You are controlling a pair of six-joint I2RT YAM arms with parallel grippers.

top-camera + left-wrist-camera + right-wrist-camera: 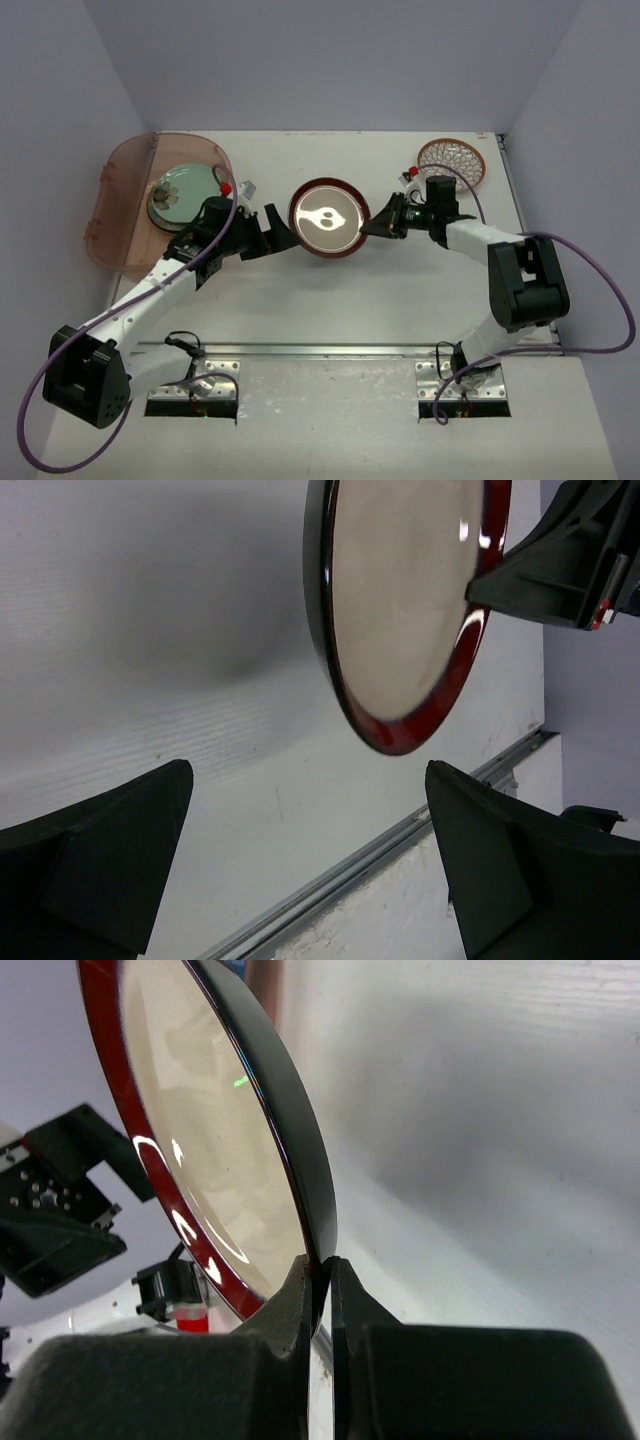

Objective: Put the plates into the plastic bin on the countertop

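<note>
Right gripper [370, 222]: fingers pressed together on the right-hand rim of the red-brown-rimmed cream plate [328, 218]. The right wrist view shows one pad on the glossy face and the other on the dark underside, pinching at the very edge.

The plate is face up and roughly level in the top view. It is over the middle of the countertop [400, 300], between the two grippers. Both wrist views show a soft shadow on the white surface under it, so it appears clear of the surface.

Left gripper [281, 231]: jaws spread wide, holding nothing, aimed at the plate's left edge. The tips are just beside the rim. In the left wrist view the plate is ahead of the fingers [120, 850], not between them, with no contact.

Plastic bin [118, 225]: at the far-left side of the countertop, by the left wall [60, 150]. A mint green plate [180, 192] lies flat inside it, in the far half.

Petal-pattern plate [452, 162]: flat on the countertop near the far right corner, just beyond the right arm's wrist and well apart from the bin.

Metal rail [330, 350]: runs across the near side of the countertop, ahead of both arm bases
</note>
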